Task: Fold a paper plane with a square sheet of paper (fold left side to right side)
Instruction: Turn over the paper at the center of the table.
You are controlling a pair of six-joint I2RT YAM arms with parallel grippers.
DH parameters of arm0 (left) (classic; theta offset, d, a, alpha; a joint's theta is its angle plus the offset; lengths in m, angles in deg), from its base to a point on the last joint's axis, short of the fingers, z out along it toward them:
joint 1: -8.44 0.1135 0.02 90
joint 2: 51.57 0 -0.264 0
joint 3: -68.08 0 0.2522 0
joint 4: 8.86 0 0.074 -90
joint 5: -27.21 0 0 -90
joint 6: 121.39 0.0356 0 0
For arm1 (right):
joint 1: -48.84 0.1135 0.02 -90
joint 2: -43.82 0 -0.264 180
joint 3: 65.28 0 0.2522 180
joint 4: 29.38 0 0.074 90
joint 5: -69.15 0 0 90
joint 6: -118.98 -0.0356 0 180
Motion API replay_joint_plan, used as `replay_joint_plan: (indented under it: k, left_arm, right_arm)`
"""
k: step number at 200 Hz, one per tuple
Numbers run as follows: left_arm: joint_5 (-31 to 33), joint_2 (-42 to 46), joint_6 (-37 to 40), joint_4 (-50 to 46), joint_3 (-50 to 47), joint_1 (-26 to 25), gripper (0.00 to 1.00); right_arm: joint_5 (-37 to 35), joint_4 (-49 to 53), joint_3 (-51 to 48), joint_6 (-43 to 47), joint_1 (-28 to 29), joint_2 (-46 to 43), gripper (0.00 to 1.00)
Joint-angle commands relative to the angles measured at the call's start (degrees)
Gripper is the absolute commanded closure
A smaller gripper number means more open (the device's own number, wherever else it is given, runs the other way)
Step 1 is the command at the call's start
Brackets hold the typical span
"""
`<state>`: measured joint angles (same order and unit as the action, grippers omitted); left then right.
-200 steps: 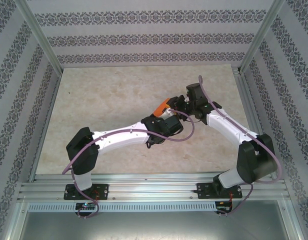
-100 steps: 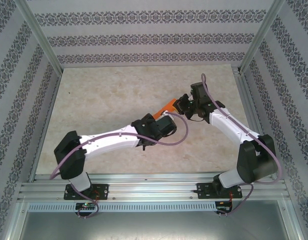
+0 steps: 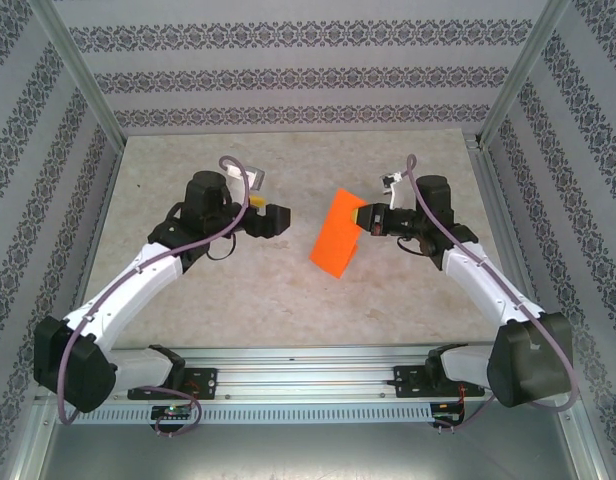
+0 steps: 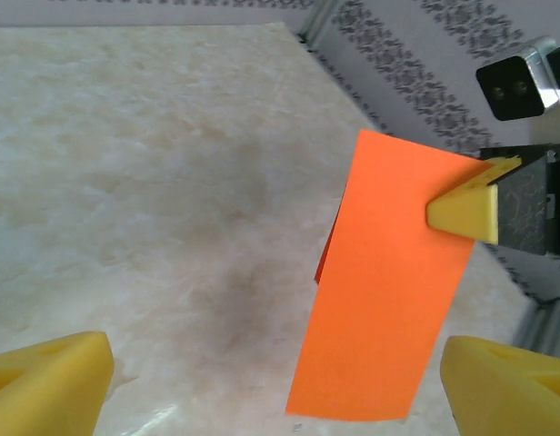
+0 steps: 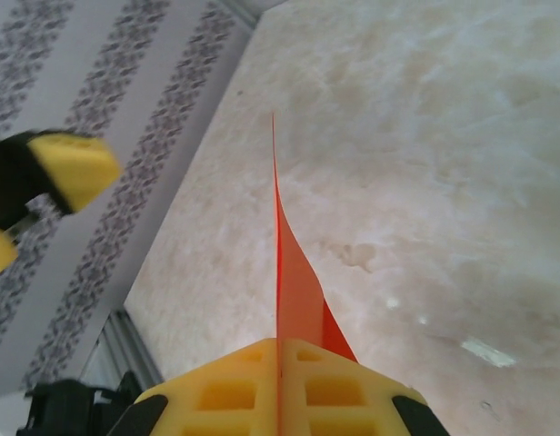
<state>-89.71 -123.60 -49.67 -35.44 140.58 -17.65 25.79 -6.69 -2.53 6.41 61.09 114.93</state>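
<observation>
Right of centre held up above the pale marbled table, between the 2 arms: the square sheet of paper, bright orange, plain, unmarked. Folded over into 1 tall narrow rectangle, roughly half as wide as long (a darker sliver of a second layer peeking out along its left edge in the left wrist view). Straight edges, sharp corners, flat faces, no crumpling.

Pinched at its far right edge by the right gripper, yellow pads pressed together on the paper with no gap. From the right wrist, seen edge-on as a thin orange blade, upright, slightly bowed just beyond the pads, running away straight ahead.

In the top view, tilted: far end by the right gripper, near end angled leftward. Soft shadow on the table beside it.

Just left of the sheet and apart from it: the left gripper, fingers spread wide, grasping nothing, aimed at the paper's broad face.
</observation>
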Motion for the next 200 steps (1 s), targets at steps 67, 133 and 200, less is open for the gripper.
replay_joint_plan:
  k: [67,133,200]
  left_arm:
    - [-28.8,-7.7,-7.1,16.8,2.3,0.1,0.11]
    - [-33.5,-10.0,-4.2,14.5,4.9,-3.1,0.38]
    - [-31.4,-10.7,-2.0,10.7,5.5,-3.2,0.98]
  right_arm:
    - [18.1,3.5,3.3,13.0,4.2,-2.7,1.0]
    - [17.5,4.1,5.1,13.5,7.4,-0.5,1.0]
    - [14.2,3.1,4.9,11.9,6.6,-0.5,0.87]
